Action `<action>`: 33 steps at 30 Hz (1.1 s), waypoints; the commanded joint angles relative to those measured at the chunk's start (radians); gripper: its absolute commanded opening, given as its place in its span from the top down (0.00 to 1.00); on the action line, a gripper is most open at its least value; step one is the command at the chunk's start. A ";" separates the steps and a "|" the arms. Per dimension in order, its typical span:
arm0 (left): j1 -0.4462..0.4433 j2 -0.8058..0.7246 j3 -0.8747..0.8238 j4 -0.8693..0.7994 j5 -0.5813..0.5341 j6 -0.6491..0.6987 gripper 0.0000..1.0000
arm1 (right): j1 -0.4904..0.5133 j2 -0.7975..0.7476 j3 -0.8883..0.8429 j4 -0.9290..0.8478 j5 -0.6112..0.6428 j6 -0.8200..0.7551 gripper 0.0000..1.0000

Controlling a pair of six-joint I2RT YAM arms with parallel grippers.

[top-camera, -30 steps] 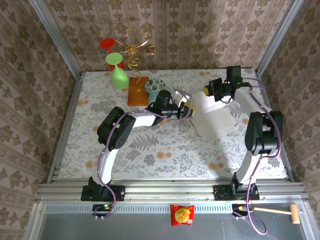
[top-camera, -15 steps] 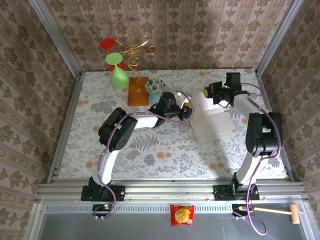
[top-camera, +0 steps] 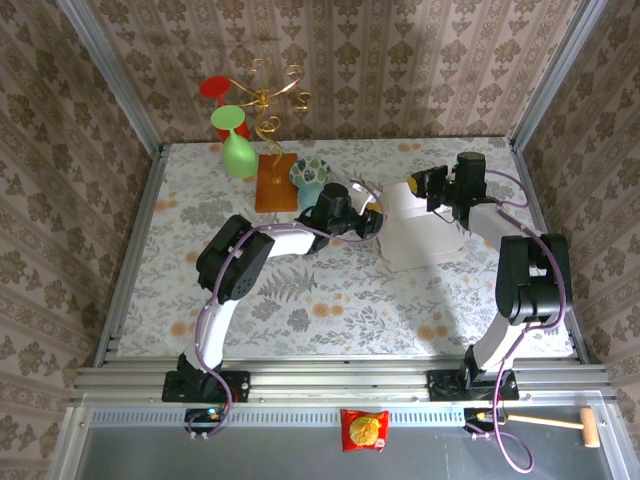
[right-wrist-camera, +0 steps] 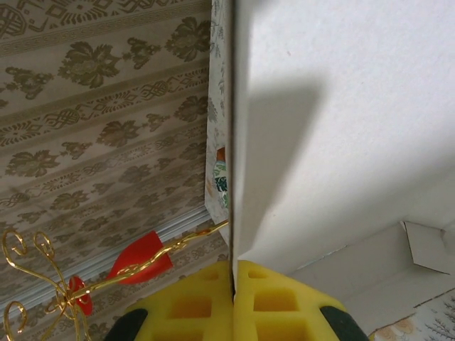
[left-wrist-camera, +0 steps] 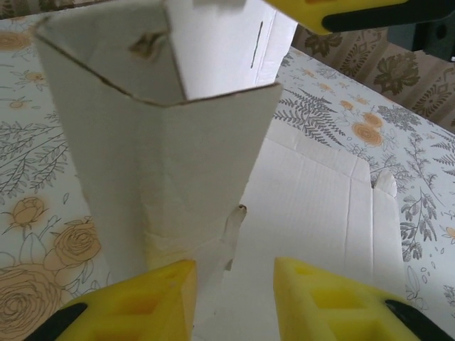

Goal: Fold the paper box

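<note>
The right end effector point(right-wrist-camera: 233, 273) is pinched shut on the raised far panel of the paper box point(top-camera: 425, 240). The left end effector point(left-wrist-camera: 234, 273), fingers apart, has nudged in against the upright flap at the box's left edge. The box has slid slightly left on the surface point(top-camera: 330, 300), and I judge the walls are forming. Just left of the box, a teal cup point(top-camera: 310, 192) and a wooden board point(top-camera: 275, 182) crowd the left arm.

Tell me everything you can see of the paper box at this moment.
The paper box is pale grey-white thin cardboard with creases, flaps and a cut slot, partly folded. Its base lies flat on the flowered table. The right gripper pinches one raised flap by its edge; another raised, creased flap stands at the open left gripper.
</note>
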 commanded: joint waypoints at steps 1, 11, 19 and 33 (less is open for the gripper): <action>0.024 -0.019 -0.017 0.012 -0.038 0.012 0.64 | 0.001 -0.019 -0.021 0.025 -0.050 0.001 1.00; 0.060 -0.006 -0.021 0.046 0.030 -0.014 0.63 | -0.005 0.026 0.024 -0.012 -0.075 -0.059 1.00; 0.080 0.015 0.010 0.050 0.061 -0.035 0.63 | -0.002 0.078 0.102 -0.081 -0.072 -0.098 1.00; 0.096 0.082 0.124 -0.016 0.097 -0.034 0.70 | 0.020 0.147 0.230 -0.264 -0.055 -0.153 1.00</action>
